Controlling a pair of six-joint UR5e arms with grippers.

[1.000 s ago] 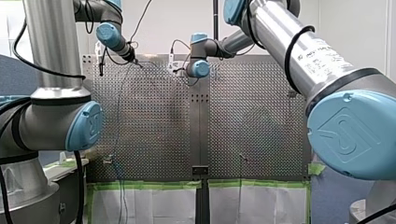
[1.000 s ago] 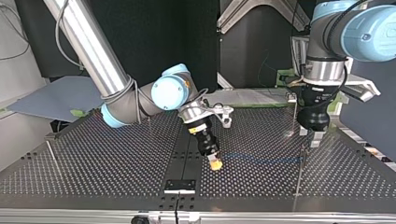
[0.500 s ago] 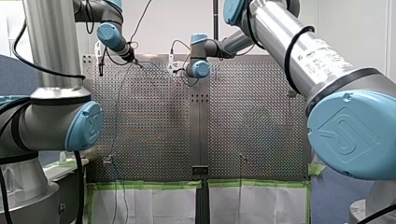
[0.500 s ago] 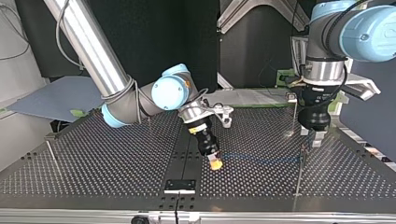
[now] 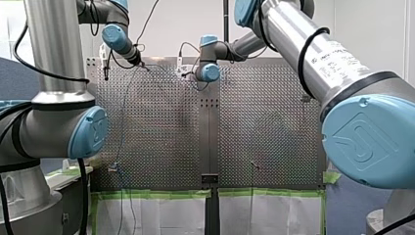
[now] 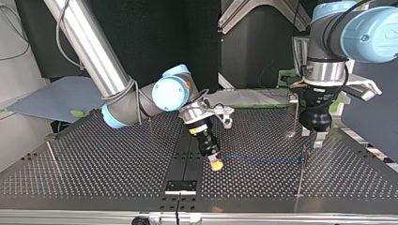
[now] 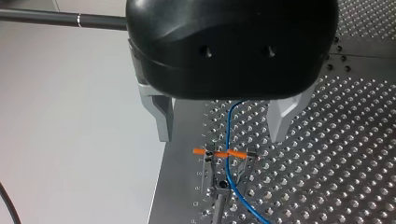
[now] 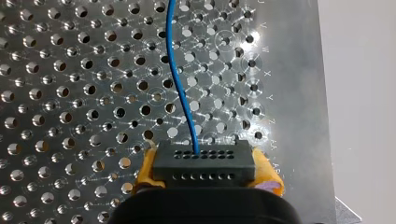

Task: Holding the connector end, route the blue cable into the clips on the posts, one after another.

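In the right wrist view my right gripper is shut on the black connector, yellow pads on both its sides. The blue cable leaves the connector over the perforated plate. In the top view my right gripper is low at the table's middle, and the cable runs across to a thin post. My left gripper hangs open just above that post. In the left wrist view the cable passes between the open metal fingers into an orange-tipped clip.
A black bracket sits at the table's near edge in the top view. Another thin post stands at that view's left. In the front view two short posts stand near the taped edge, over which the cable hangs.
Both grippers stay about where they were. The slack cable hanging over the taped edge in the front view has swung slightly.
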